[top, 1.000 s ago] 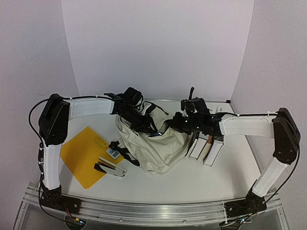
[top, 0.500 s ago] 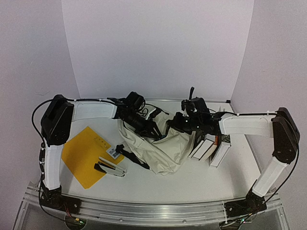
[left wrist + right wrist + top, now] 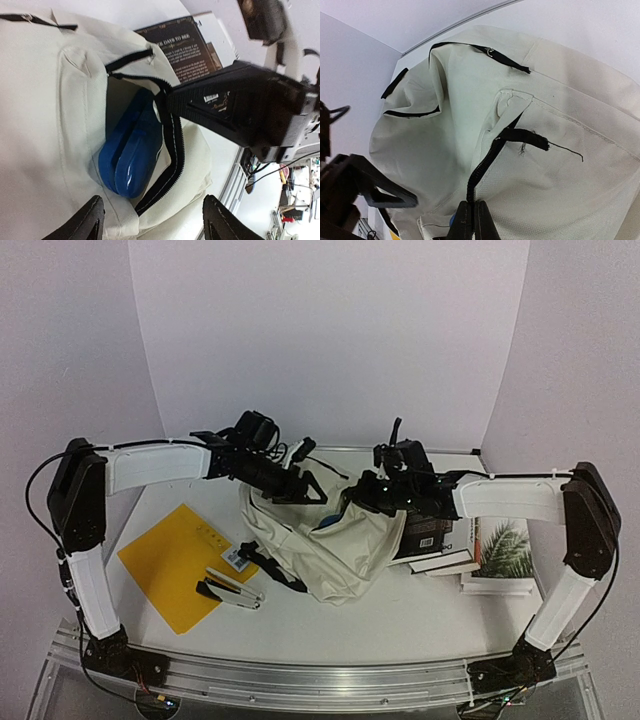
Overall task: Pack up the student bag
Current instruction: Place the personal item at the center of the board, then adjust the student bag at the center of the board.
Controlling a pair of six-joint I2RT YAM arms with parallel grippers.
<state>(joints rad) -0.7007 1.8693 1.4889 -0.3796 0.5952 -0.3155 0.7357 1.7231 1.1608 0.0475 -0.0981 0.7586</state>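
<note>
My left arm (image 3: 150, 465) and right arm (image 3: 510, 500) reach inward, forearms near level, wrists close together at centre. My left gripper (image 3: 152, 207) hangs with fingers spread wide, holding nothing. My right gripper (image 3: 470, 215) is pinched tight on the student bag (image 3: 445, 130) at its black zipper edge.
</note>
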